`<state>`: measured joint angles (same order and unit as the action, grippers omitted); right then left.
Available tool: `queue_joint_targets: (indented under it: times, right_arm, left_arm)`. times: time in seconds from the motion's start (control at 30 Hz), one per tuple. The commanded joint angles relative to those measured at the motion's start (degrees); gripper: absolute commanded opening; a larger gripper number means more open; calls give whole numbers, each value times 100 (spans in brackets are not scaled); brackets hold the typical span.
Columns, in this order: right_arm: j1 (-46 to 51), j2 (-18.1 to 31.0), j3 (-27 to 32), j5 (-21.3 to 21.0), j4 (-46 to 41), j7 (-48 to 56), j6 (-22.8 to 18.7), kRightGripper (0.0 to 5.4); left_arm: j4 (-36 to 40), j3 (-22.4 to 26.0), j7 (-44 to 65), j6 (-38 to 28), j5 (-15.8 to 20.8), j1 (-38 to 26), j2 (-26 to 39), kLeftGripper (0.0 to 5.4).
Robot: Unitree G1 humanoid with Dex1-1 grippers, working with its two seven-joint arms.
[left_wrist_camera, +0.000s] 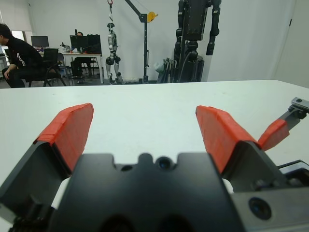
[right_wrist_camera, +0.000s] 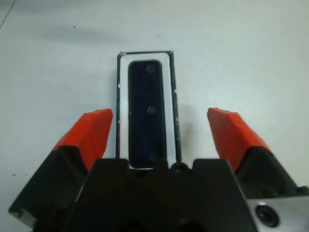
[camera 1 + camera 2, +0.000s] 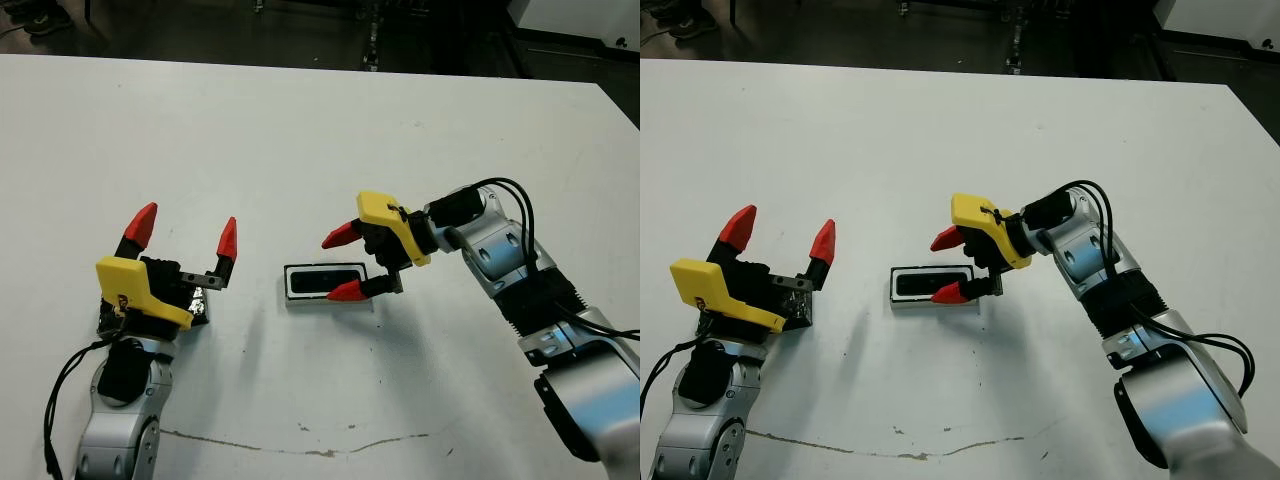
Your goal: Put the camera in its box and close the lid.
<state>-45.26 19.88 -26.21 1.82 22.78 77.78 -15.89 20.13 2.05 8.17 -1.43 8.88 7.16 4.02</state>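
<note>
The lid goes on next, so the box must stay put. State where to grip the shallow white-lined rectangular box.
Grip the box across its narrow width, on the two long outer walls, coming from its right end: the open right hand straddles it there, and the dark blocky camera fills the inside.

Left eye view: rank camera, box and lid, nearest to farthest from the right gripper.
1. camera and box, table centre, under the right gripper: too close to call, since the camera lies inside the box.
2. lid, far left, beneath the left gripper.
</note>
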Motion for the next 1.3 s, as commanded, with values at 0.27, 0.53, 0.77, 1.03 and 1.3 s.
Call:
queue_joint_targets:
  times: [0.27, 0.53, 0.77, 1.03, 1.3]
  right_arm:
    - [-178, 339, 597, 381, -230, 98, -287, 539]
    - [149, 548, 1507, 1053, -875, -323, -526, 539]
    - [1422, 449, 2775, 1696, -2532, -2162, -1445, 510]
    - [3361, -74, 3711, 1841, -3799, -3884, -667, 382]
    - [4994, -1296, 4028, 1798, -4535, -5499, 381, 248]
  left_arm:
    - [-44, 5, 16, -7, -20, 60, 24, 540]
    - [-12, -9, 13, 23, -10, 52, 22, 540]
    - [34, 34, 30, 121, 81, 14, 43, 540]
    - [84, 44, 28, 215, 68, -17, 105, 540]
    - [35, 75, 118, 172, 90, -45, 146, 540]
